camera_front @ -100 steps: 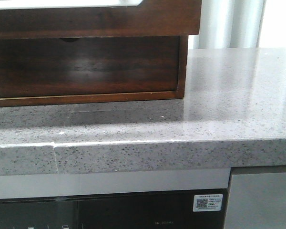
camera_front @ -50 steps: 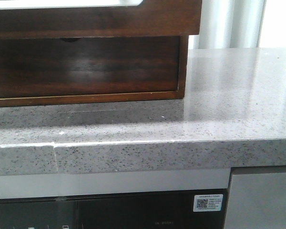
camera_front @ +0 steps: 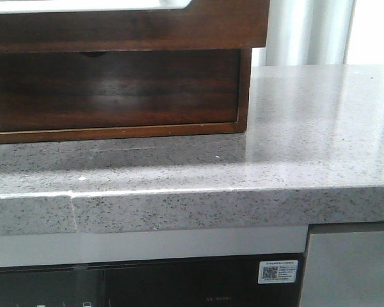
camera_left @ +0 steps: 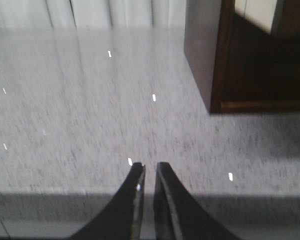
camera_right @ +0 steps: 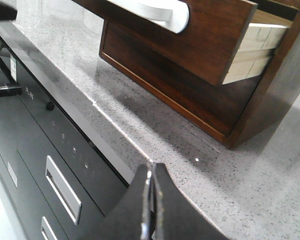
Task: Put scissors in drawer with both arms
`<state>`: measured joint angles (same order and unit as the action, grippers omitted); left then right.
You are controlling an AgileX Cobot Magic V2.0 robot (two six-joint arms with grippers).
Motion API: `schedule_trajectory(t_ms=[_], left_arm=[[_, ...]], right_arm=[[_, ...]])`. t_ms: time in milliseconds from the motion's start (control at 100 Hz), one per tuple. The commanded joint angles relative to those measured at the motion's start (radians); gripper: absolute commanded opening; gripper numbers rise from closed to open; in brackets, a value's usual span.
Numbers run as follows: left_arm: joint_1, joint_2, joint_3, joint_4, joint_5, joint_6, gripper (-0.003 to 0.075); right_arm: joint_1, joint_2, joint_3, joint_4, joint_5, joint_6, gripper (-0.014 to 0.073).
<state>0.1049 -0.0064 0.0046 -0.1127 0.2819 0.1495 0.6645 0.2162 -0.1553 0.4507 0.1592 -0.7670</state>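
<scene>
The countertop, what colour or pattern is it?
The countertop is light grey stone with fine dark speckles, clearest in the front view.

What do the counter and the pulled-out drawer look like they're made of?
The counter looks like polished speckled grey stone or a composite: it shows fine dark flecks and glossy reflections. The drawer looks like dark brown wood or wood-grain veneer with a satin sheen, its side a paler material. I can't tell solid wood from laminate.
</scene>
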Motion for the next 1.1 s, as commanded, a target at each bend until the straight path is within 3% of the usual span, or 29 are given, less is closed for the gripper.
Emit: schedule_trajectory(t_ms=[0, 220, 1090], left_arm=[[-0.026, -0.034, 0.015, 0.000, -0.018, 0.002, 0.0003], [-0.094, -0.034, 0.017, 0.074, -0.018, -0.057, 0.0004], [-0.094, -0.034, 0.017, 0.102, -0.020, -0.090, 0.0003]], right_arm=[[0.000, 0.006, -0.027, 0.009, -0.074, 0.002, -0.0096], [0.000, 0.006, -0.027, 0.009, -0.074, 0.002, -0.0096], [0.000, 0.006, -0.027, 0.009, -0.074, 0.002, -0.0096]])
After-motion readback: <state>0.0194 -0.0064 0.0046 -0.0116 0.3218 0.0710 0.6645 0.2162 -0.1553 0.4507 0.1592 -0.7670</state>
